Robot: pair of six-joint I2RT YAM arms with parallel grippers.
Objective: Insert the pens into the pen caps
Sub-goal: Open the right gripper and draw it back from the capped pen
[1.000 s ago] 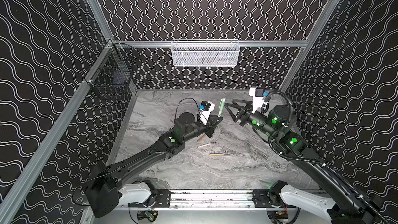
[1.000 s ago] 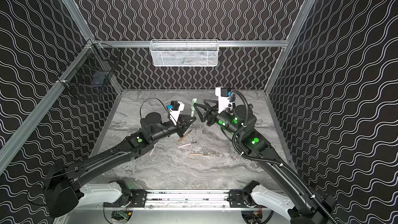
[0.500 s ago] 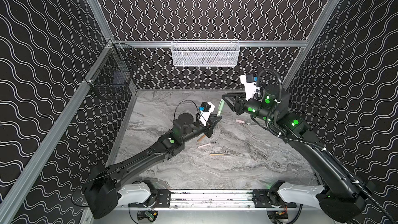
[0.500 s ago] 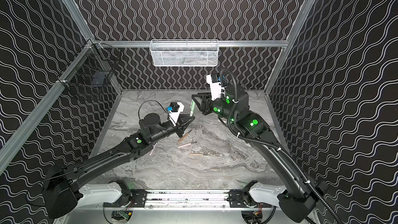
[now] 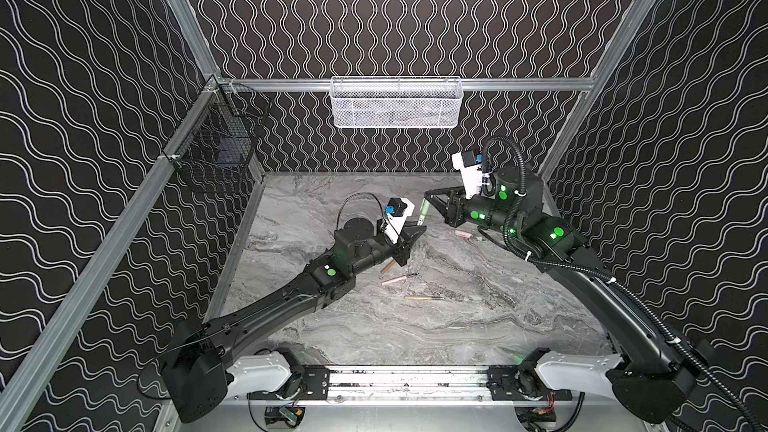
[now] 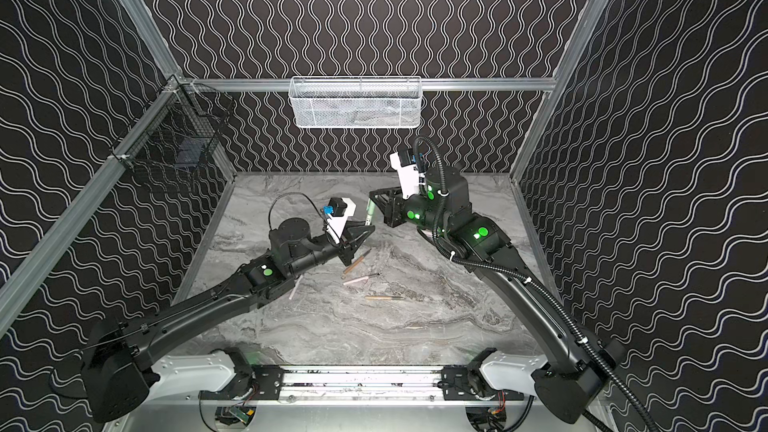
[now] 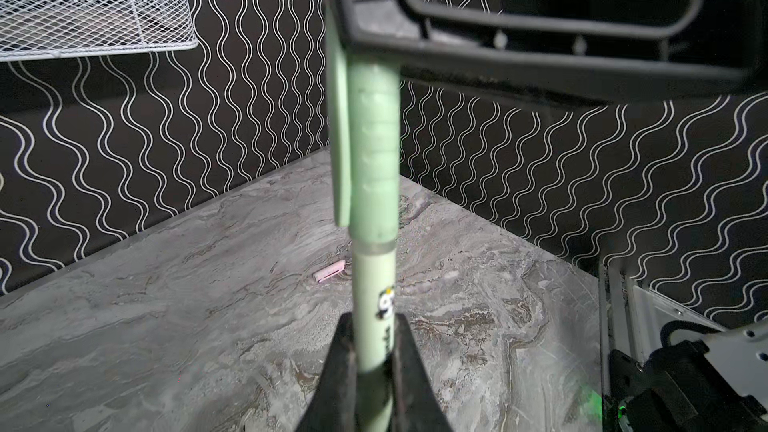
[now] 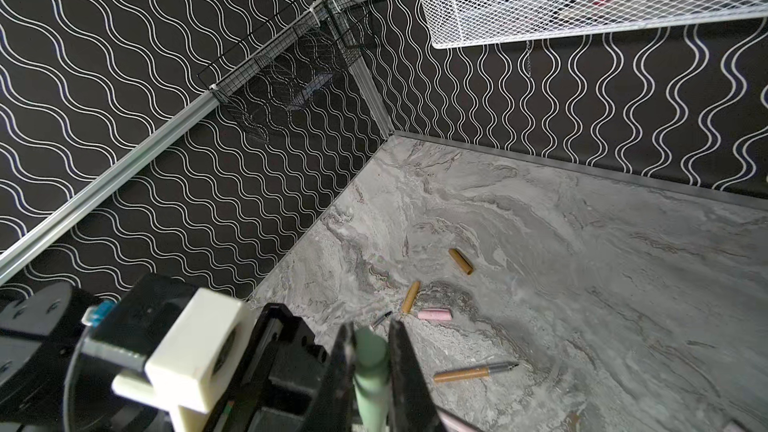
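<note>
Grip check: left gripper [image 7: 372, 324] clamps the green pen [image 7: 371, 280] upright over mid-tabletop [image 5: 457, 326]; right gripper [image 8: 371, 328] pinches the green cap [image 7: 375, 151]. I'd press straight along the barrel, no tilt.

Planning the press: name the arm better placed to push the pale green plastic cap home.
Right, likely: the right end effector grips the pale green cap's top; the left end effector clamps the slim pale green pen below, bracing it.

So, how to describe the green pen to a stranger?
Above the middle of the marble table, the left gripper and the right gripper meet. The pale green pen stands nearly upright between them, held off the table; the other pens lie flat, tan or pink.
</note>
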